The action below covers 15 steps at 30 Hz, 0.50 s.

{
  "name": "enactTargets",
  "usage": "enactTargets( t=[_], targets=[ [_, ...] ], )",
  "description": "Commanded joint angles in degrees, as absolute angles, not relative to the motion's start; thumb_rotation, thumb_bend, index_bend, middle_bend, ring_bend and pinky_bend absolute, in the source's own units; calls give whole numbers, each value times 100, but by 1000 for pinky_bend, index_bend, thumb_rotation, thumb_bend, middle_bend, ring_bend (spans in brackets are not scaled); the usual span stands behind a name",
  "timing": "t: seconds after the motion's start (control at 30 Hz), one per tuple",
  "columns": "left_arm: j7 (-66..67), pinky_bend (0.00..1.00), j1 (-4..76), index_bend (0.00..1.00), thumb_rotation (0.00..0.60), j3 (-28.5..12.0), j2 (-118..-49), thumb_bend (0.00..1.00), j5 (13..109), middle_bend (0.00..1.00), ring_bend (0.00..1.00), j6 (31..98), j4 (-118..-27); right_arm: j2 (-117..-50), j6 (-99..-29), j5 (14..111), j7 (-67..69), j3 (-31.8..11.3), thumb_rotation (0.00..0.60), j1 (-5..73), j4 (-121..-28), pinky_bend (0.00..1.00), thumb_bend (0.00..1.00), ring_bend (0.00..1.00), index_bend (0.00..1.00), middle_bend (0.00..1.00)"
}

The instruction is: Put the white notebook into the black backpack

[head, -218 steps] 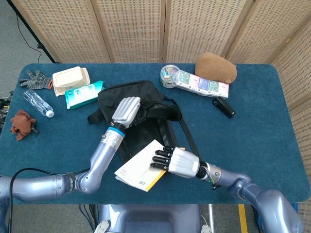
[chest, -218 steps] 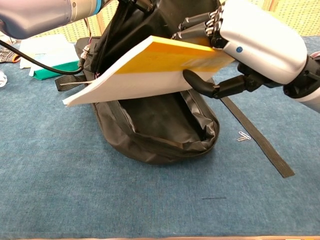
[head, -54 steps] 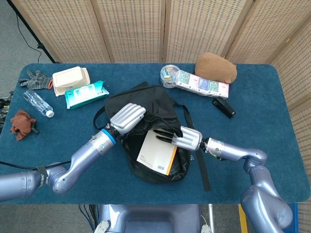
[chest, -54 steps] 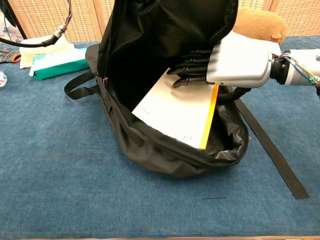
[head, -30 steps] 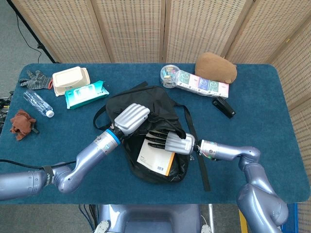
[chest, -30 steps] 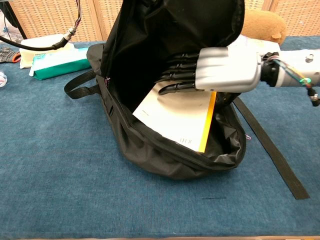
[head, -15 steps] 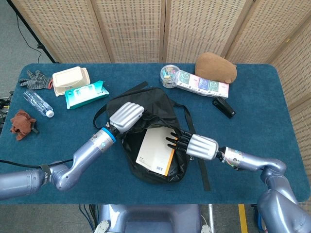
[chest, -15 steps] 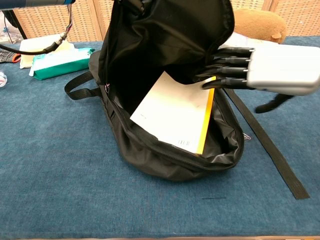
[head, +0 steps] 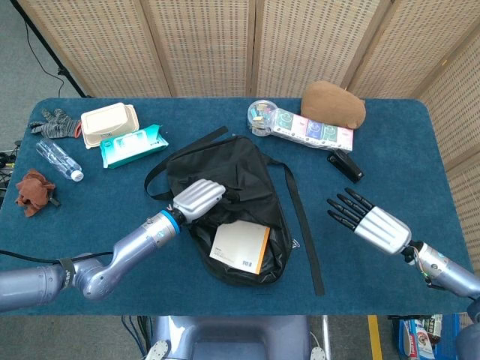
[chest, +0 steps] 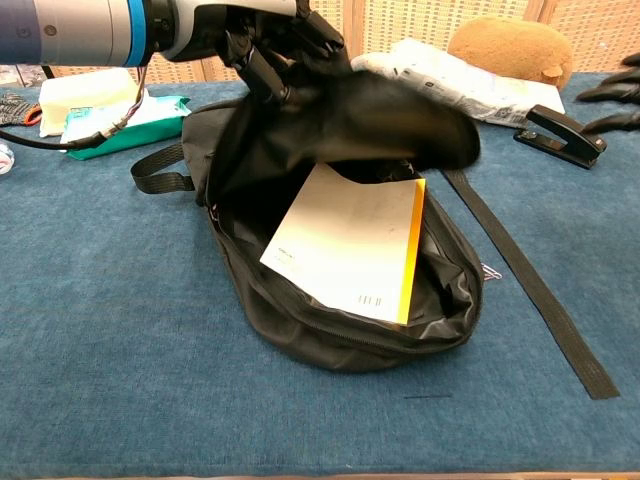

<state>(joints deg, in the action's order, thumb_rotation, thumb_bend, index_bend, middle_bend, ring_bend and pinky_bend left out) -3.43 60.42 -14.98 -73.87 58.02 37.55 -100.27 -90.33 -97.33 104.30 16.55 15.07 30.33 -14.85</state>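
The black backpack (head: 229, 180) lies in the middle of the table with its mouth towards me. The white notebook (head: 241, 246) with a yellow spine sits inside that mouth, leaning on the lower wall; the chest view shows the notebook (chest: 350, 245) almost wholly in view below the raised flap. My left hand (head: 196, 199) grips the flap's edge, and in the chest view the left hand (chest: 270, 40) holds the fabric up at the top left. My right hand (head: 371, 221) hovers well to the right of the bag, fingers spread and holding nothing.
The bag's long strap (head: 301, 225) trails right of it. A black stapler (head: 345, 165), brown plush (head: 333, 105) and packet strip (head: 311, 129) lie at the back right. Green wipes (head: 131, 145), a white box (head: 109, 123), a bottle (head: 58, 160), gloves and a red cloth sit left.
My right hand let go of the notebook, pulled out of the bag and moved far right. The left hand still holds the flap up above the notebook, which stays inside.
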Motion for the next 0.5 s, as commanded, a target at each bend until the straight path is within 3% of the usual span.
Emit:
enactTargets(
  t=[0.03, 0.13, 0.33, 0.5],
  targets=[
    [-511, 52, 6099, 2, 600, -1492, -7182, 124, 5691, 0, 0, 3483, -10276, -8933, -9685, 10274, 1699, 1360, 600, 2880, -1579, 0, 0, 0, 114, 0],
    [-717, 0, 6052, 0, 600, -1596, -6987, 4, 5632, 0, 0, 3440, -10509, -8864, -9660, 10133, 1719, 1217, 600, 2769, -1668, 0, 0, 0, 113, 0],
    [-1090, 0, 5657, 0, 600, -1741, -6478, 0, 5899, 0, 0, 3731, -10952, -8732, -9560, 9854, 1693, 924, 600, 2620, -1965, 0, 0, 0, 98, 0],
    [-791, 0, 5248, 0, 600, -1506, -5941, 0, 6331, 0, 0, 4128, -11151, -8594, -9405, 9675, 1517, 741, 600, 2531, -2358, 0, 0, 0, 72, 0]
  ],
)
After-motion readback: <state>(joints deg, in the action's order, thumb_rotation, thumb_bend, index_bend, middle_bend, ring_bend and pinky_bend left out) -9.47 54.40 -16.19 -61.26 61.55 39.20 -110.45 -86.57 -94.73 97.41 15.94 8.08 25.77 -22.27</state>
